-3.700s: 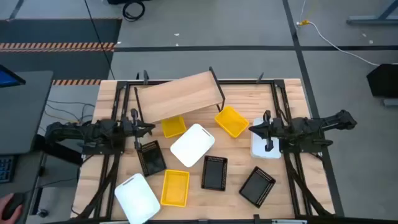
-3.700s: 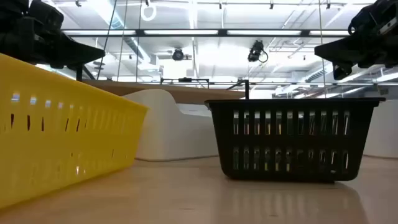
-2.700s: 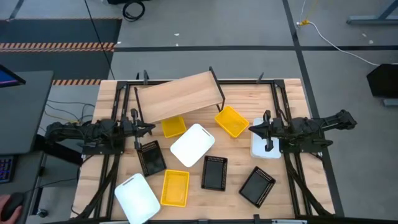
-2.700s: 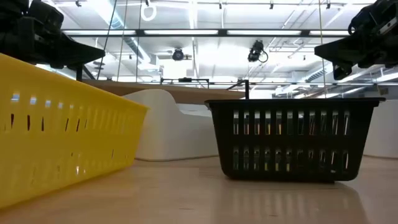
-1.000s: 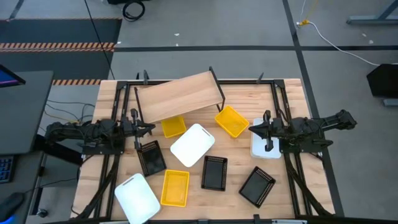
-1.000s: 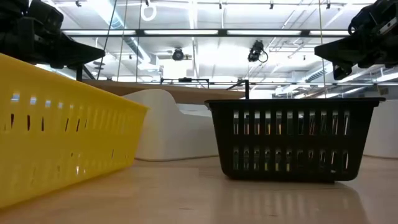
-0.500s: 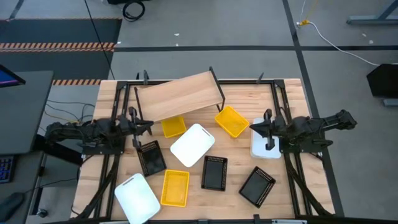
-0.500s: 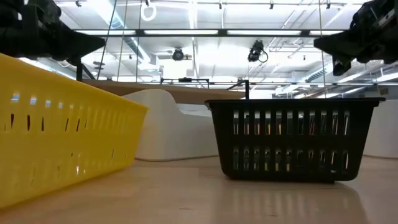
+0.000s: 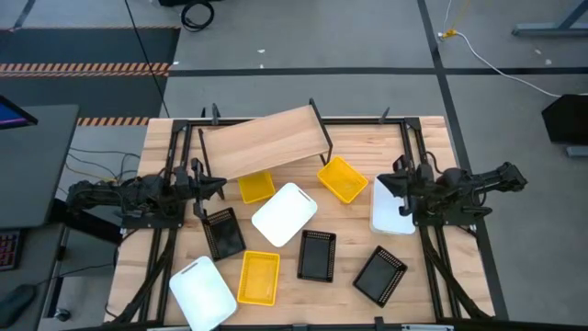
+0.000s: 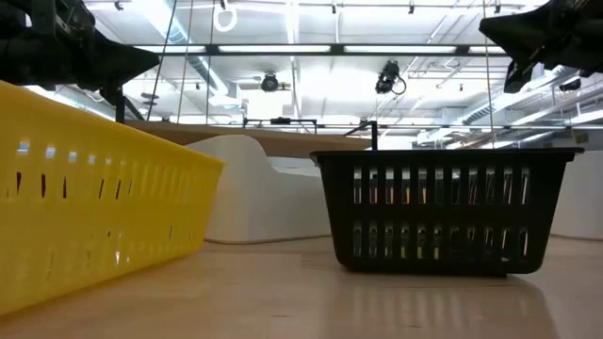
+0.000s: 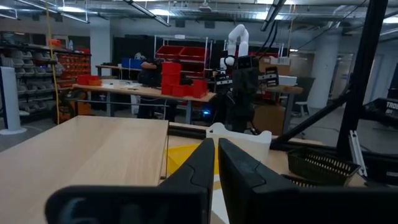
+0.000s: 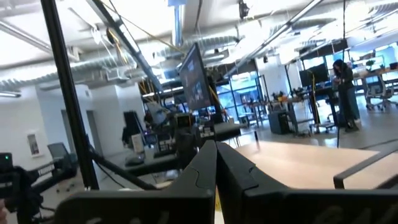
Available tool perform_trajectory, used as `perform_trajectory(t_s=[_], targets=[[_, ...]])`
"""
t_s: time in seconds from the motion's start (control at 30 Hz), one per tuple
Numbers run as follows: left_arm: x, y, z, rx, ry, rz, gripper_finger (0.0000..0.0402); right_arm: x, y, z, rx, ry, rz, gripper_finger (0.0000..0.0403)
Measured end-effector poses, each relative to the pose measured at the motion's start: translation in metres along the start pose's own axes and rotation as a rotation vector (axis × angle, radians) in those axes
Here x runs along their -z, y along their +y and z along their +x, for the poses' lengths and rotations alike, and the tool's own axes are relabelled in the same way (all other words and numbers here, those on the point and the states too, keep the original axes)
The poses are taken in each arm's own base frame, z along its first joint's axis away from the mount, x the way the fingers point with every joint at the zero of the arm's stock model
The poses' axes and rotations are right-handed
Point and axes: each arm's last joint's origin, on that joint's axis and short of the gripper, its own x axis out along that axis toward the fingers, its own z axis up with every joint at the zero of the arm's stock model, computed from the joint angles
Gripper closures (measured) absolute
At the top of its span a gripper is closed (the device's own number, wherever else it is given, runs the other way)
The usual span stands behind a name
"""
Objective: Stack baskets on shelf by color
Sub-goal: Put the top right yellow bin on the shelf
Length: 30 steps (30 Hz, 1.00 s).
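Showing shelf top, high view; low view hides it.

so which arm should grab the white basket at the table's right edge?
Right. The right gripper hovers directly over that white basket, fingers shut. The left gripper sits across the table by the shelf.

Shelf at table's rear, baskets scattered before it
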Motion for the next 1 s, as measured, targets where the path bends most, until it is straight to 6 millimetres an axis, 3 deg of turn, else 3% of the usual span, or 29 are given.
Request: perform_trajectory(t_s=[0.23, 0.37, 0.63, 0.8, 1.0], targets=[[-0.014, 0.001, -0.001, -0.047, -0.147, -0.035, 0.0356, -0.002, 0.0, 0.0, 0.003, -0.015, 0.042, 0.0395], [-0.022, 0.001, -0.003, -0.052, -0.225, 0.013, 0.0332, -0.001, -0.001, 0.0, 0.044, -0.017, -0.017, 0.0395], [-0.037, 0.0, 0.002, -0.07, -0.204, 0.071, 0.0221, -0.007, -0.001, 0.006, 0.071, 0.008, -0.079, 0.0358], [-0.053, -0.004, 0.015, -0.101, -0.149, 0.112, 0.0151, -0.026, 0.006, 0.023, 0.095, 0.098, -0.135, 0.0318], [-0.064, -0.005, 0.045, -0.157, 0.018, 0.147, 0.0134, -0.048, 0.018, 0.062, 0.187, 0.373, -0.21, 0.0294]])
